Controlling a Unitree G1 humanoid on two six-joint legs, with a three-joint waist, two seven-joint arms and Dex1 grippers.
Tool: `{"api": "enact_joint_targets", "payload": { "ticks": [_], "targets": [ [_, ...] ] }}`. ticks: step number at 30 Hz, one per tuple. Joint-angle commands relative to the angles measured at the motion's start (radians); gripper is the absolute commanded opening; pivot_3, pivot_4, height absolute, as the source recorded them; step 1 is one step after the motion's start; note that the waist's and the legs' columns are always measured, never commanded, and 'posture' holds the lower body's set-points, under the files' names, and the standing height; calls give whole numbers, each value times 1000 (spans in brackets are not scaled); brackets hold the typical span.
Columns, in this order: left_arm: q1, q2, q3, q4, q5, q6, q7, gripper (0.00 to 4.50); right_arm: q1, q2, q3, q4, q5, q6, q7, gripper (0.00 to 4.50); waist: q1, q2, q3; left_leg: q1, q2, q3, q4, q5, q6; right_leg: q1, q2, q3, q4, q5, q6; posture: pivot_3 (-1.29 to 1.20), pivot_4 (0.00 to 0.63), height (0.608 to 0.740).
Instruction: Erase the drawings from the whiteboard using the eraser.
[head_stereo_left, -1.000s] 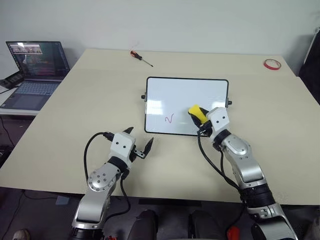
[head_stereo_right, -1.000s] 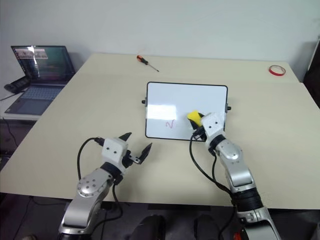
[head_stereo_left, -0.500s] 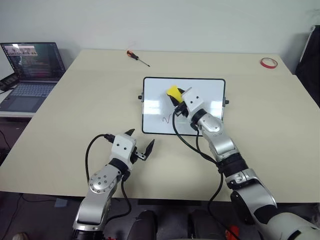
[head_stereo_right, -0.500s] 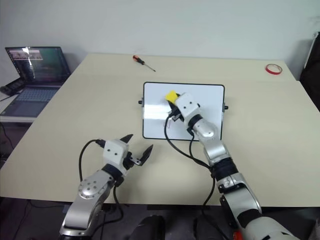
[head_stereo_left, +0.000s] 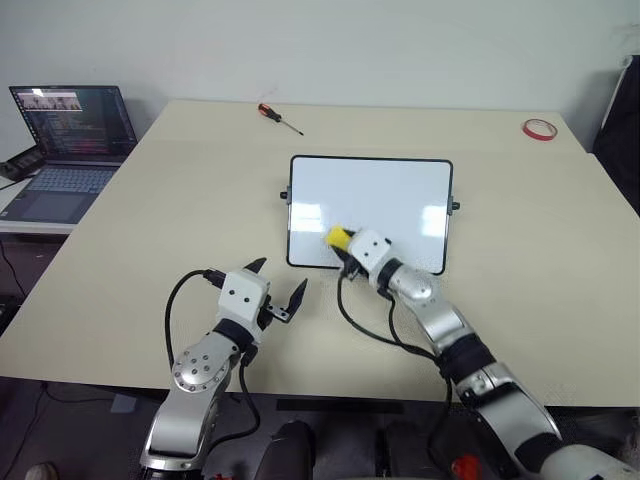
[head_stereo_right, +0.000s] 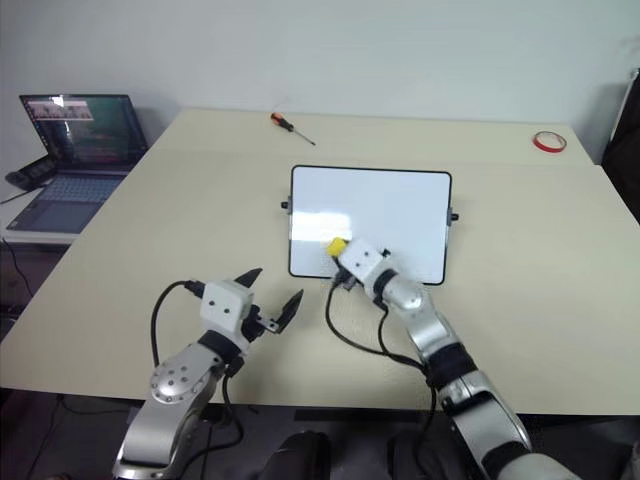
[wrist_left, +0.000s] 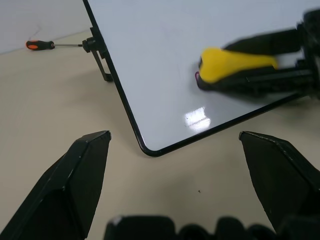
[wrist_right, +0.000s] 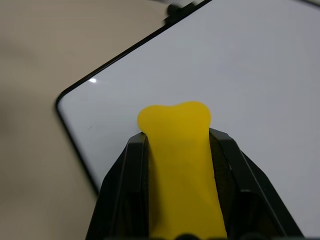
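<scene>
No brand, label or readable writing shows on anything I can see; the laptop (head_stereo_left: 70, 125) at my far left has a lit screen, but its contents are too small to read; a dark object beside it is only partly in view and I cannot tell what it is.

My right gripper (head_stereo_left: 345, 246) is clamped on the eraser (head_stereo_left: 339, 237), both black fingers (wrist_right: 131, 180) pressed against its yellow sides so it bulges out past their tips; the eraser sits at the near left part of the whiteboard (head_stereo_left: 380, 195), which stands tilted in the middle of the table (head_stereo_left: 170, 210); whether it presses on the surface I cannot tell.

A tiny reddish speck shows at the eraser's edge in my left wrist view; I cannot tell whether it is marker; the rest of the board looks white, apart from glare patches.

My left gripper (head_stereo_left: 277, 288) hangs above the table near the board's near left corner, fingers spread wide, holding nothing.

A screwdriver (head_stereo_left: 280, 116) lies at the far edge; a red tape ring (head_stereo_left: 541, 128) lies at the far right corner.
</scene>
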Motion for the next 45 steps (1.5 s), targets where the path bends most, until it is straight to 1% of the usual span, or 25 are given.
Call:
{"api": "enact_joint_targets", "payload": {
  "ticks": [1,5,10,13,15,17,22,25,27,30,34,39,42,45],
  "targets": [
    [-16,5,16,-32,-6,-4,1,4500,14,-21,4,-31,-9,64,28,1256,-1,0,0,0,0,0,0,0,0,0,0,0,0,0,0,0,150,740],
    [-27,6,12,-24,-8,-4,-6,4500,-83,4,-48,32,-16,63,-78,1256,-1,0,0,0,1,-1,0,0,0,0,1,-1,0,0,-1,0,150,740],
    [-40,2,3,-17,-8,-2,-9,4500,-214,39,-86,136,-31,-8,-232,1256,1,0,0,0,1,-1,1,1,-1,-1,5,0,0,2,-1,0,150,740],
    [-45,-1,-2,-15,-7,-1,-8,4500,-257,55,-96,176,-43,-43,-286,1256,1,0,0,-2,1,-1,1,1,-1,-2,5,0,0,2,-1,0,150,740],
    [-46,-1,-2,-17,-8,1,-8,4500,-261,62,-89,191,-38,-50,-276,1256,-1,0,0,-2,1,0,0,1,-1,-3,5,1,-1,2,-1,0,150,740],
    [-45,-1,0,-18,-9,2,-8,4500,-243,62,-67,188,-36,-54,-237,1256,-1,0,0,-3,1,1,0,1,-1,-3,5,1,-1,1,-1,0,150,740],
    [-28,-2,-2,-33,-8,6,-4,4500,-118,27,53,121,-39,-2,9,1256,-2,0,0,-2,2,1,0,1,-1,-3,5,1,-1,1,-1,0,150,740],
    [-20,-4,-5,-41,-6,9,-2,4500,-72,2,69,88,-49,27,50,1256,-2,0,0,-1,2,1,0,1,-1,-2,5,1,-1,1,-1,0,150,740],
    [-19,-5,-5,-44,-6,13,0,4500,-78,-3,57,81,-50,40,40,1256,-2,0,0,-1,2,1,0,1,-1,-2,5,1,0,2,-1,0,150,740],
    [-19,-8,-11,-44,-5,15,0,4500,-119,-6,22,106,-56,46,-23,1256,0,0,0,0,2,-1,1,1,-1,-1,5,0,0,2,-1,0,150,740],
    [-28,-7,-13,-38,-7,15,-4,4500,-191,-4,-36,163,-66,24,-180,1256,3,0,0,0,1,-1,2,1,-1,0,5,0,0,2,-1,0,150,740],
    [-41,-2,-13,-25,-12,12,-14,4500,-215,-11,-98,184,-83,31,-340,1256,6,0,0,-1,1,-3,2,1,-1,0,5,0,0,2,-1,0,150,740],
    [-48,-4,-18,-21,-14,12,-19,4500,-181,-21,-98,164,-78,34,-327,1256,6,0,0,-1,1,-2,2,1,-1,0,5,0,0,3,-1,0,150,740],
    [-58,-7,-22,-14,-14,12,-26,4500,-139,-30,-86,129,-67,49,-276,1256,6,-1,0,-1,1,-3,2,1,-1,1,5,0,0,3,-1,0,150,740]
  ]
}}
